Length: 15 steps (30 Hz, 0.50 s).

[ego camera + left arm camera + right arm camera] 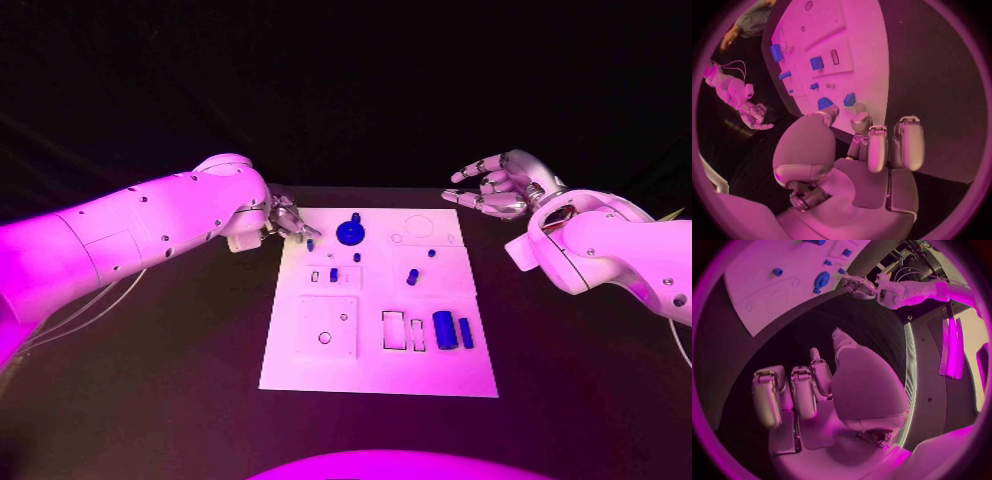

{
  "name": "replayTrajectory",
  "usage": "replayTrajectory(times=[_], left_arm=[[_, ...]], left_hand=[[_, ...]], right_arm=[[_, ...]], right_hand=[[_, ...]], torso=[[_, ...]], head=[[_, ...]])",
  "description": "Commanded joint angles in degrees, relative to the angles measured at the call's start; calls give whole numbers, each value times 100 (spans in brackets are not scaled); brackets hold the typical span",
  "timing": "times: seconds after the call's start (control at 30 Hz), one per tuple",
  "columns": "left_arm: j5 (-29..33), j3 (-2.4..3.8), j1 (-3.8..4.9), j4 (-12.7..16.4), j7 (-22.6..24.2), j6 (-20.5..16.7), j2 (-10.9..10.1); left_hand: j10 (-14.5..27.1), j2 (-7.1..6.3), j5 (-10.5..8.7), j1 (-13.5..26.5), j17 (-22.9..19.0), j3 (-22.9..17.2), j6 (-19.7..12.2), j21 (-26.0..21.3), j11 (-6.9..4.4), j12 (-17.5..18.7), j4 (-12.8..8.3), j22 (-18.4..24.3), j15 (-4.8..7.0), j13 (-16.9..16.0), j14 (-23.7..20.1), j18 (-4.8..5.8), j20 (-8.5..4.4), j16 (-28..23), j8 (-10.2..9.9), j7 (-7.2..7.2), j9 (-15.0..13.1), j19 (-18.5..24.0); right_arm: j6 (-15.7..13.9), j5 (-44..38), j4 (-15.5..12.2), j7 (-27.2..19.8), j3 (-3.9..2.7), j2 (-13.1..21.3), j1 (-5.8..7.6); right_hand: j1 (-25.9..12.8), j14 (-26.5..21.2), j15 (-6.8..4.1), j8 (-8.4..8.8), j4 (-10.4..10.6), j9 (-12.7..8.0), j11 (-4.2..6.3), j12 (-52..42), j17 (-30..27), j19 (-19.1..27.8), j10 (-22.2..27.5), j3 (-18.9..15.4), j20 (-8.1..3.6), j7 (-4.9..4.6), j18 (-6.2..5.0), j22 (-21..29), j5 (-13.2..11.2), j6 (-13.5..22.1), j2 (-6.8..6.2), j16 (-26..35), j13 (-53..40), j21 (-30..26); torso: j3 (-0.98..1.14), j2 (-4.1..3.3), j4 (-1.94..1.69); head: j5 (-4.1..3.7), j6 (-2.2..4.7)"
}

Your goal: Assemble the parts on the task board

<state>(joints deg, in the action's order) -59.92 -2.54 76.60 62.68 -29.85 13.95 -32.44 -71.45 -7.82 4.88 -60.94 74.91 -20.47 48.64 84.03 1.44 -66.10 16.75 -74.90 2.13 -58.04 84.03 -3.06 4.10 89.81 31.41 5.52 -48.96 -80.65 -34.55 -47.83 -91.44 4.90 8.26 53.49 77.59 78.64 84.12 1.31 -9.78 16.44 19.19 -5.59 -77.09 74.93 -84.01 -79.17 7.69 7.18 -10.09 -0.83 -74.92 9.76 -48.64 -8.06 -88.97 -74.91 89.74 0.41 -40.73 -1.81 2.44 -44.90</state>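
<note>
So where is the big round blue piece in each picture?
Head view: the big round blue piece stands on the far part of the task board, near the left hand.
Left wrist view: I cannot tell which blue part it is.
Right wrist view: it sits near the board's edge.
Shared landmark: the left hand.

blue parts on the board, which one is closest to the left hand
The small blue part at the task board's far left edge, right beside the left hand's fingertips; the others lie further inboard.
</note>
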Motion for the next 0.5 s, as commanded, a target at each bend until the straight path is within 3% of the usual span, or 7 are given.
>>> replayTrajectory(times=[0.03,0.5], left_arm=[[82,-10,-5,-13,53,209,29],[135,-39,-20,-62,61,181,78]], left_hand=[[-5,32,27,-47,1505,24,50,7,-19,-25,-20,-314,-17,-5,595,15,29,16,7,-19,12,-16],[-10,155,34,-291,1509,-10,105,13,-39,-33,-25,-333,2,-3,597,18,16,19,15,-40,52,-25]], right_arm=[[55,-52,-4,-67,-1,-5,-3],[64,-52,-3,-65,-1,-15,-3]], right_hand=[[-42,507,-42,-20,10,-5,35,-9,1175,-599,-2,4,-39,-5,83,-1508,37,50,-19,17,-359,26],[-42,506,-42,-24,8,-6,35,-18,1171,-599,-9,8,-39,-5,83,-1508,40,50,-16,18,-367,26]], torso=[[1,-2,3],[1,-1,-4]], head=[[2,-3],[-18,-36]])
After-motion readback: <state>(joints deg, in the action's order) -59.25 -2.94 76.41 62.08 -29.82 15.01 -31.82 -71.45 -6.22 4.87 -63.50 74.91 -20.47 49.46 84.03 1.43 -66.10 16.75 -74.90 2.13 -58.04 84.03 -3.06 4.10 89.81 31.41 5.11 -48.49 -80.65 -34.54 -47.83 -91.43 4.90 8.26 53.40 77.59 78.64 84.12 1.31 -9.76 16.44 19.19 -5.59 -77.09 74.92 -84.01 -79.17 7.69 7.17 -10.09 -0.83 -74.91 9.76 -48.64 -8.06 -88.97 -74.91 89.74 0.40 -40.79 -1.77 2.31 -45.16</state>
